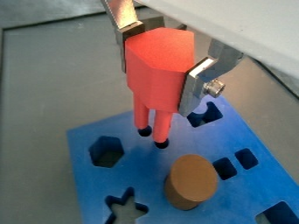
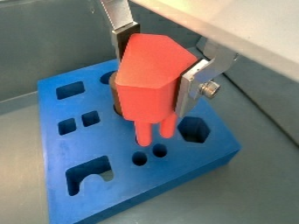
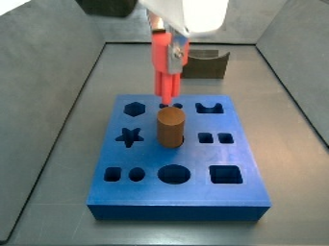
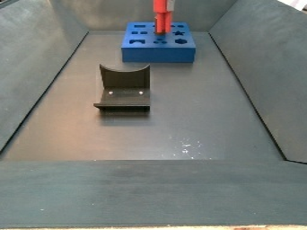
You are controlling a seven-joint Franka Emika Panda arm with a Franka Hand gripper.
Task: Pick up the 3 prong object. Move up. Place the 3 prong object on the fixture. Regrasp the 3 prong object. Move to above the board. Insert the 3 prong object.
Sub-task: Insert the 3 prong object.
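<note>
My gripper (image 1: 163,63) is shut on the 3 prong object (image 1: 152,92), a red-orange block whose thin prongs point down. It hangs upright over the blue board (image 1: 251,188), with the prong tips a little above the board's top. In a wrist view the prongs hang close to two small round holes (image 2: 149,156) in the board (image 2: 70,149). In a side view the object (image 3: 166,60) is over the board's far part (image 3: 180,187), just behind the brown cylinder (image 3: 171,127). The other side view shows the object (image 4: 159,13) over the far board (image 4: 144,54). My fingers (image 2: 194,83) clamp the block's sides.
The brown cylinder (image 1: 191,182) stands upright in a board hole next to the prongs. The board has star, hexagon, round and square cut-outs. The dark fixture (image 4: 122,88) stands on the grey floor apart from the board, and also shows behind it (image 3: 206,63). Sloped grey walls ring the floor.
</note>
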